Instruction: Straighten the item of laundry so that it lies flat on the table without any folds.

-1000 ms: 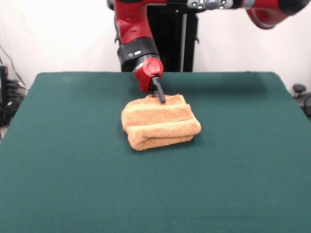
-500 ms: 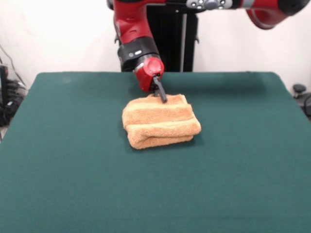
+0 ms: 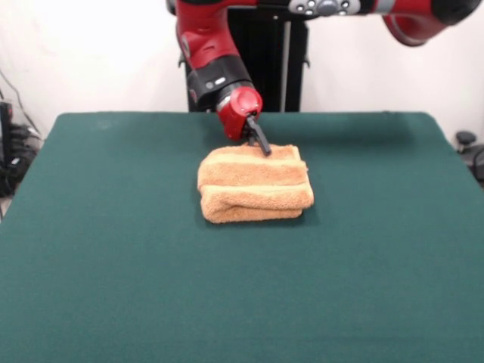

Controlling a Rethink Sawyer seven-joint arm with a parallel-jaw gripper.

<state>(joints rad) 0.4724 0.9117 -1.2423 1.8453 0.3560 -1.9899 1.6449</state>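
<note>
The item of laundry (image 3: pixel 255 185), an orange-tan terry towel, lies folded into a thick bundle near the middle of the green table (image 3: pixel 113 265), with its rolled fold facing the near side. My gripper (image 3: pixel 262 144) comes down from the red arm onto the towel's far edge. Its dark fingers are pressed together into one thin bar, pinching that edge. The fingertips are sunk into the cloth.
The table's far edge runs just behind the gripper. Cables (image 3: pixel 13 151) hang off the left side of the table and a dark object (image 3: pixel 466 140) stands past the right edge.
The gripper has moved right and slightly away from the camera, dragging the towel's far edge with it. The bundle has shifted right and looks more squared up.
</note>
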